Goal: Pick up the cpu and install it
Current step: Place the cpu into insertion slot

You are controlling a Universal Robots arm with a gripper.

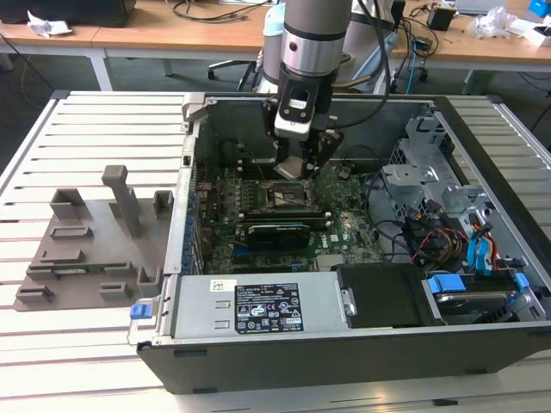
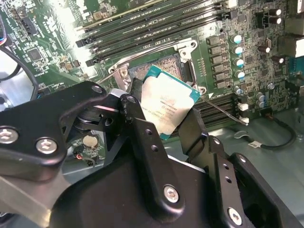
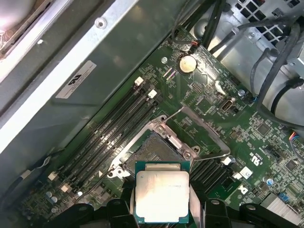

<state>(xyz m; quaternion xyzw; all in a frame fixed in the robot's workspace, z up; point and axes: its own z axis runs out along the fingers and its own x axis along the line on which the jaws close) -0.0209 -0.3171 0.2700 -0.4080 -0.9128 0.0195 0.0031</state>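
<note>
Jaws pinching the cpu by its edges hang near the open socket, which likely calls for a level, corner-matched descent.

Wood desks bhd slatted tbl

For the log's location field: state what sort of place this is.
Probably a robotics lab or electronics workshop. An open computer case lies on a slatted metal table, wooden desks strewn with cables stand behind it, and the claw holds the cpu over the motherboard.
</note>
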